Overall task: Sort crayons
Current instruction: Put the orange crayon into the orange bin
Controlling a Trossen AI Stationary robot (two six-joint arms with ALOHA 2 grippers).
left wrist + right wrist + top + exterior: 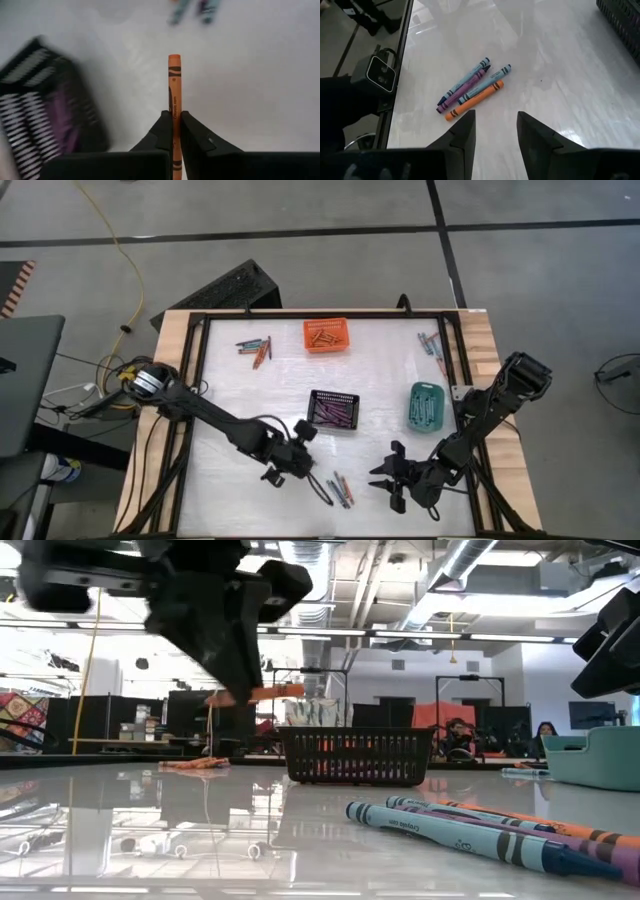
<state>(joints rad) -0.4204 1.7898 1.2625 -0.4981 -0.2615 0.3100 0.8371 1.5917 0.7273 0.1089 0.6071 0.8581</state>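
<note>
My left gripper [292,464] hangs above the table's near middle, shut on an orange crayon [174,82] that also shows in the low view [276,693]. My right gripper [495,129] stands open over the near right part of the table [396,486], with nothing between its fingers. Just beyond its fingers, several loose crayons [472,92] in blue, purple and orange lie flat on the table [341,490]. More crayons lie at the far left [255,348] and far right [432,345]. My left gripper pinches the orange crayon between its two fingers [165,131], which point down across it. The wrapped length [175,114] sticks out on one side of the fingers, and the other end sticks out on the other side. The crayon is lifted clear of the table and lies about level in the low view.
A black basket [333,410] with purple crayons stands at the table's middle, close to my left gripper. An orange basket [326,335] stands at the far middle and a teal basket [425,405] at the right. A black frame [196,380] rims the white tabletop.
</note>
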